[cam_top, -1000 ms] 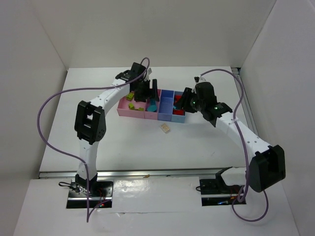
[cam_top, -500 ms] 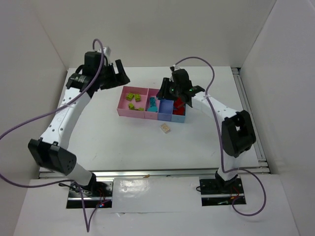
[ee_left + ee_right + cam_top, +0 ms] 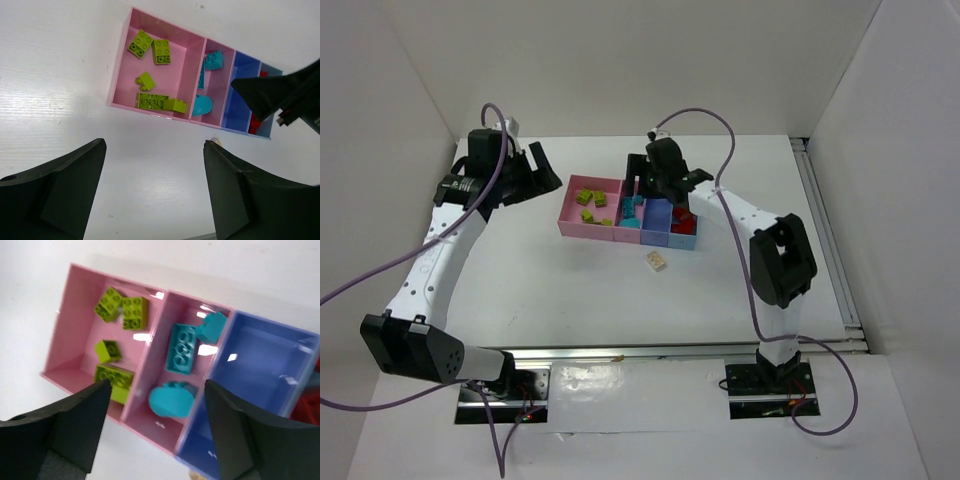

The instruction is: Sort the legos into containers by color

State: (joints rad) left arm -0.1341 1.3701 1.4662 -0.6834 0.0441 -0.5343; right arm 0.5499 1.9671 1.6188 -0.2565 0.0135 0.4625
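Top external view says you're basically down to the last brick. The lime green legos (image 3: 155, 101) sit in the big pink section at the left end of the tray (image 3: 565, 208), the cyan ones (image 3: 182, 347) are in the narrow pink section beside it, and the red ones (image 3: 685, 222) are at the far right end. The periwinkle compartment (image 3: 250, 365) between cyan and red looks bare. The only stray is the cream brick (image 3: 655, 261), on the table just below the tray at lower centre of the frame. Your right gripper (image 3: 157, 390) hangs over the cyan section, jaws spread wide with nothing between them. Your left gripper (image 3: 155, 150) is at the upper left, well apart from the tray, equally wide and empty. My guess is the right one has to come down-frame past the tray wall, pinch the cream brick, then drop it in the bare periwinkle slot.
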